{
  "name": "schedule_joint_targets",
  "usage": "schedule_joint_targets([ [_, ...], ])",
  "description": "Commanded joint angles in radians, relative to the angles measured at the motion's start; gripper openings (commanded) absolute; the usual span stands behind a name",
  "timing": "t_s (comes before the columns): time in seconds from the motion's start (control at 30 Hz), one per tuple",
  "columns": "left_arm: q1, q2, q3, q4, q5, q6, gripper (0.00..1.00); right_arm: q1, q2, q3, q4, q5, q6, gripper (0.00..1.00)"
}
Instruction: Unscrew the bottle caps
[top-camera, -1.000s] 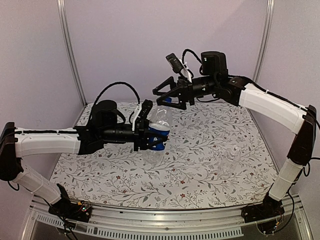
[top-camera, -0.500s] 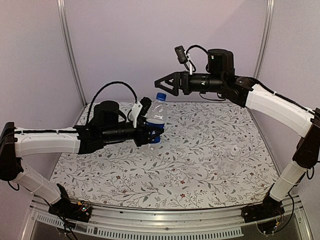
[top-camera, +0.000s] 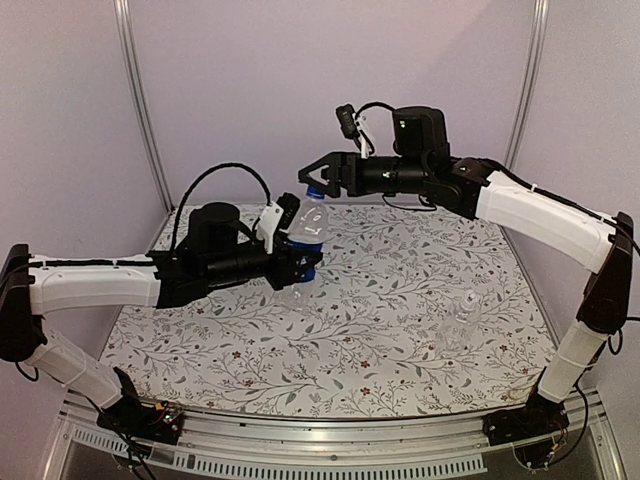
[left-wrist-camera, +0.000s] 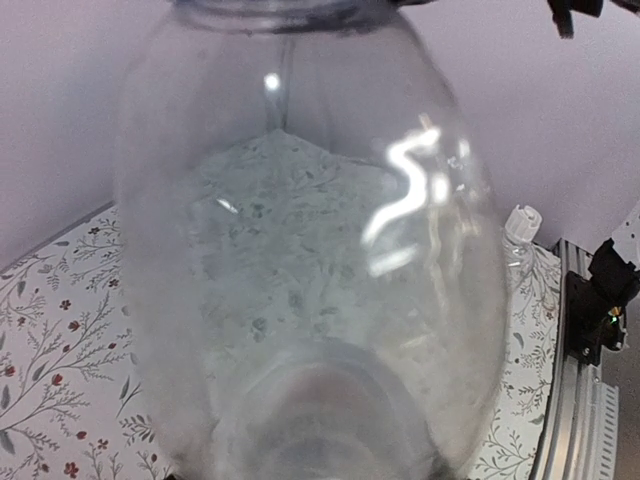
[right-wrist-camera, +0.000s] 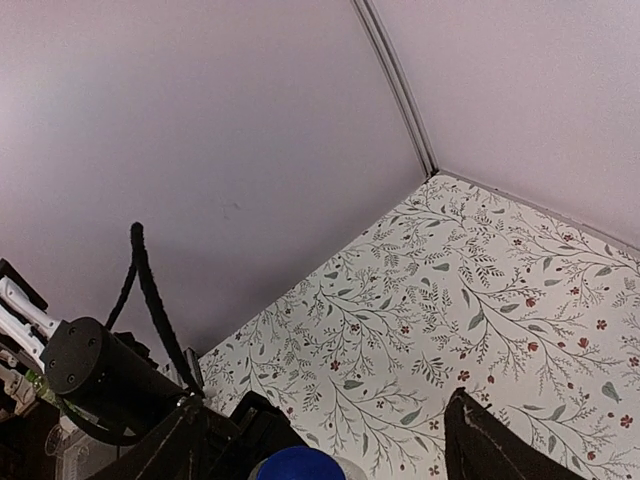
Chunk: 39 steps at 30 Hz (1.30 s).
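Left claw (top-camera: 296, 265) pinches the blue-labelled bottle (top-camera: 311, 224) aloft above the worktop's (top-camera: 400, 300) middle; right claw (top-camera: 312, 184) stands spread around its blue cap (right-wrist-camera: 298, 464). We judge the thin, light bottle crushable and slick, so take the stiff cap by its sides.

White-shelled, black-jointed arms (top-camera: 95, 283) carry looping black cables (top-camera: 225, 170), a black left claw (top-camera: 300, 262) and right claw (top-camera: 318, 186).

Floral-patterned tablecloth (top-camera: 400, 330) beneath pale lilac walls (top-camera: 230, 90), metal corner posts (top-camera: 140, 100), aluminium rail (top-camera: 330, 440) along the near edge.
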Motion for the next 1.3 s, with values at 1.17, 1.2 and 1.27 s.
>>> schedule_joint_targets([
  [1.17,0.007,-0.074,-0.018,0.127,0.414,0.042,0.40,-0.002,-0.007,0.013,0.004,-0.509,-0.369,0.00],
  [1.2,0.008,-0.071,-0.023,0.150,0.499,0.031,0.40,-0.005,-0.009,0.010,-0.009,-0.588,-0.423,0.00],
  [1.27,0.011,-0.060,-0.035,0.204,0.645,0.005,0.39,-0.016,-0.004,0.021,-0.042,-0.703,-0.487,0.00],
])
